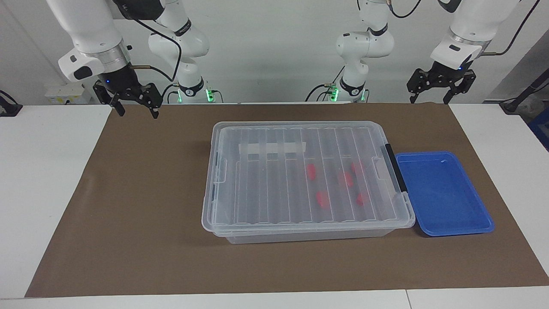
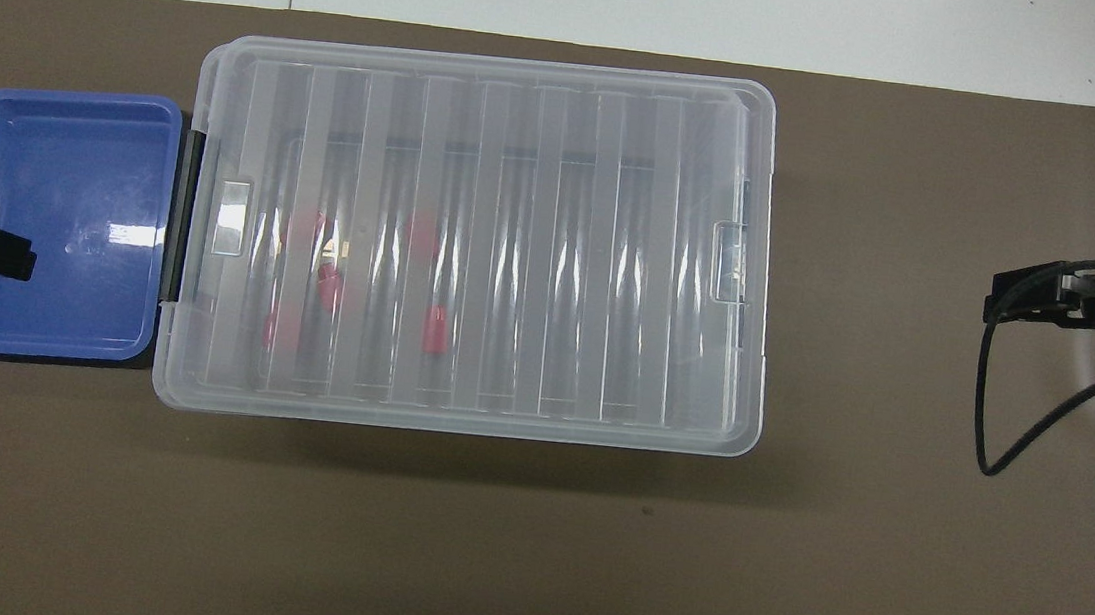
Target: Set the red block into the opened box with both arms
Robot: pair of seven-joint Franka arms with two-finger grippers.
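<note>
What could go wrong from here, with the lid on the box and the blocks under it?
1. The lid covers the box; a one-sided lift could drag it into the blue tray alongside.
2. The red blocks sit inside, unreachable until it opens.
3. Left gripper and right gripper, both open and raised, could meet over the box.

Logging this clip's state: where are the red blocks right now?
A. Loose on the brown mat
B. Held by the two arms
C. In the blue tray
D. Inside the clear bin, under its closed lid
D: the red blocks show through the ribbed lid of the clear bin; the blue tray holds none.
</note>
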